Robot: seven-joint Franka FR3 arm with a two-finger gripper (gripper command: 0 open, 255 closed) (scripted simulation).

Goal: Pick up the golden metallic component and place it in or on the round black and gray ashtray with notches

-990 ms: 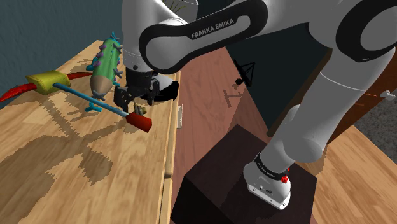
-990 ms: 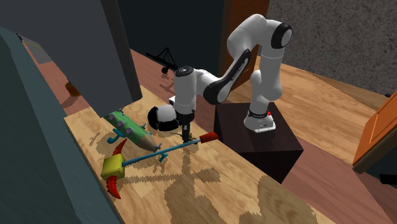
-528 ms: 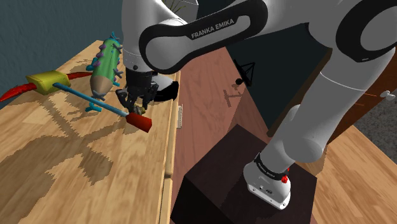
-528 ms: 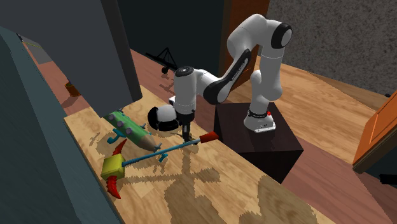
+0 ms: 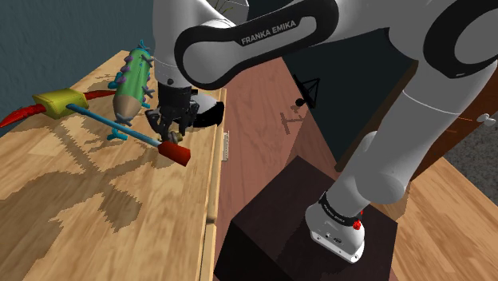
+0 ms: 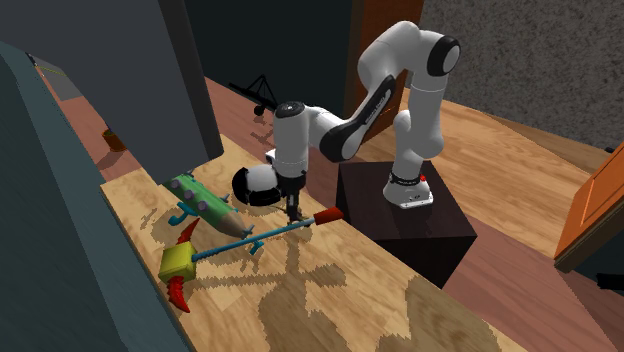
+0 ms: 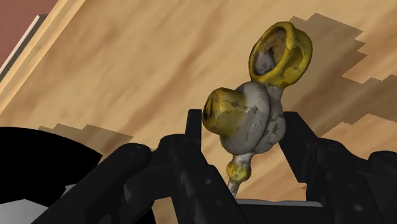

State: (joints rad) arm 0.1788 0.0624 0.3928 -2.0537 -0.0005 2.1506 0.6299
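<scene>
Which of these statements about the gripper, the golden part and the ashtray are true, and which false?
1. The gripper is shut on the golden component. True.
2. The component lies in the ashtray. False: it sits between the fingers, beside the ashtray.
3. The long blue tool lies on the wooden table. True.
4. The green toy sits on the robot's stand. False: it lies on the table, next to the ashtray.
</scene>
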